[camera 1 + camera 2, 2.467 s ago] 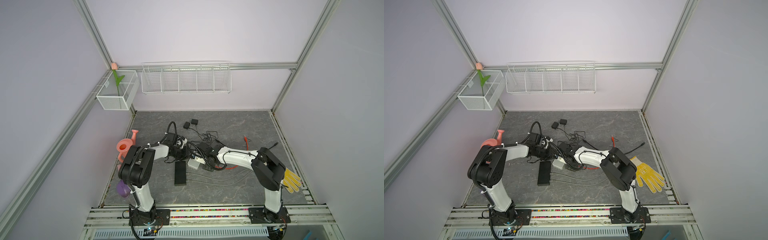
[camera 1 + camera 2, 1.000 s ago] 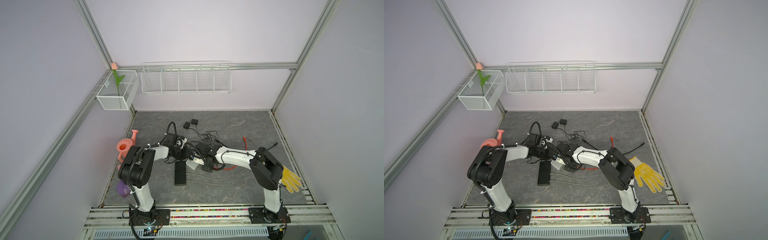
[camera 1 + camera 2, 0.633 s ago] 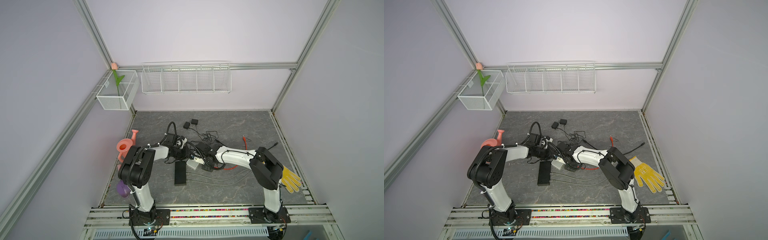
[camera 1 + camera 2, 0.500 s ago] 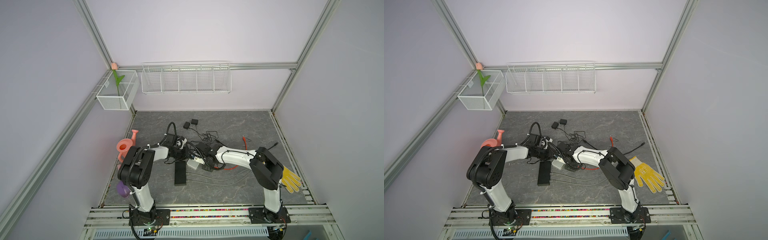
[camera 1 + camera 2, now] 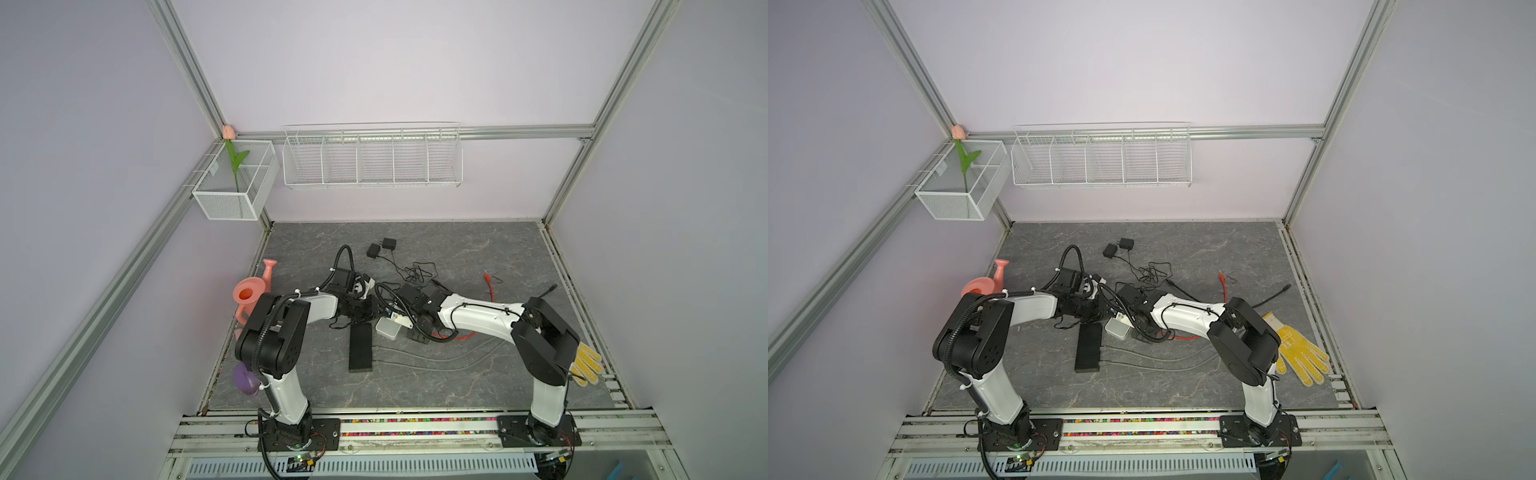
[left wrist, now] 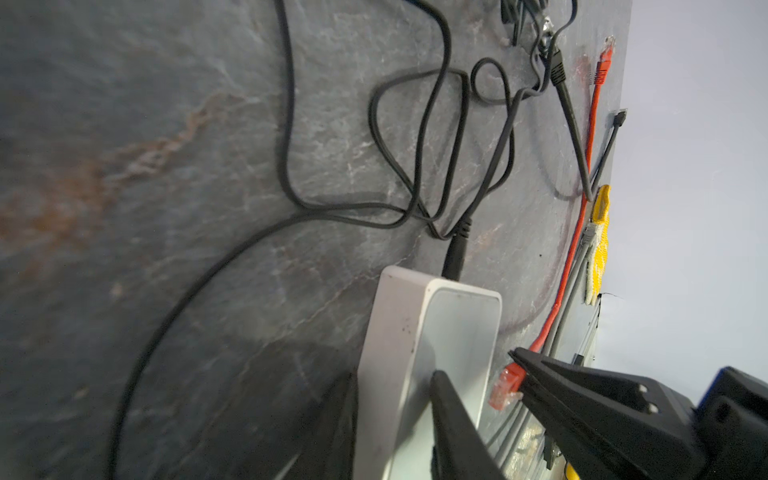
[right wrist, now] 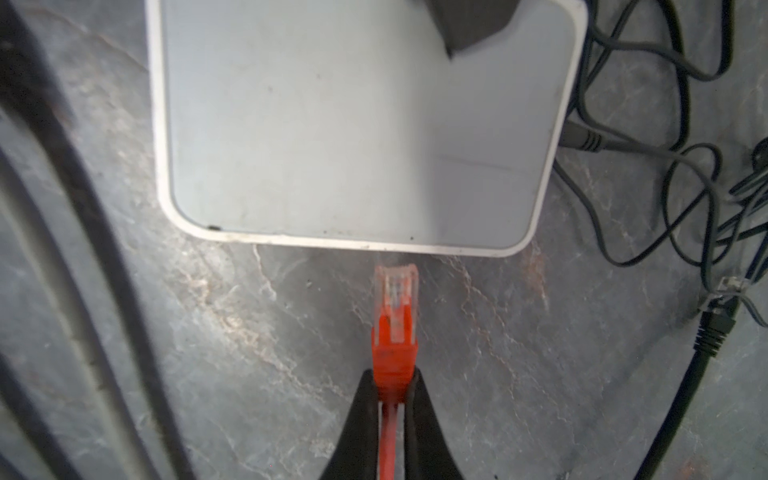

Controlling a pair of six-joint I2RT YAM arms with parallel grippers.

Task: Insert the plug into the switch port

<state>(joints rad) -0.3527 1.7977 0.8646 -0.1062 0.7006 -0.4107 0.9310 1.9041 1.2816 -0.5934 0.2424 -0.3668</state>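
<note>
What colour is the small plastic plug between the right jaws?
The small plastic plug is orange-red with a clear tip, clearest in the right wrist view.

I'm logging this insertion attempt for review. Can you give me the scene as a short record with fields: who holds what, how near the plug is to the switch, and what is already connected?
right gripper: shut on the red plug, behind its clear tip
left gripper: closed on the white switch
plug to switch: tip aimed at the switch's near edge with a small gap; port itself hidden
already connected: black power cable, in a different side of the switch
task state: plug not yet inserted
</note>
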